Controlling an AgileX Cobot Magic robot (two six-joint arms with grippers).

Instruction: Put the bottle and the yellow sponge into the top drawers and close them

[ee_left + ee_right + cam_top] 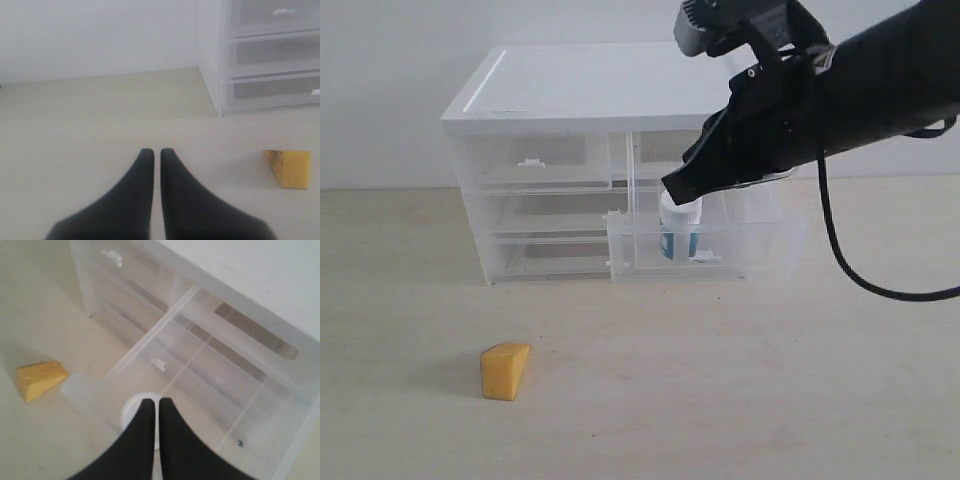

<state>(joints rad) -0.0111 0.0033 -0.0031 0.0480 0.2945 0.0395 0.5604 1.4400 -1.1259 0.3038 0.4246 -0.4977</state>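
bottle (680,228): upright in pulled-out drawer (760,250)
right gripper (156,401): tips together, just above bottle cap
left gripper (157,151): tips together, empty
yellow sponge (505,371): on table (740,400)

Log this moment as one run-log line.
bottle: upright in pulled-out drawer | yellow sponge: on table, outside cabinet | right hand: shut, empty, over bottle cap | left hand: shut, empty

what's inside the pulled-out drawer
The bottle stands upright in the pulled-out drawer. The shut right gripper above it hides part of its cap, and the arm covers the drawer's back.
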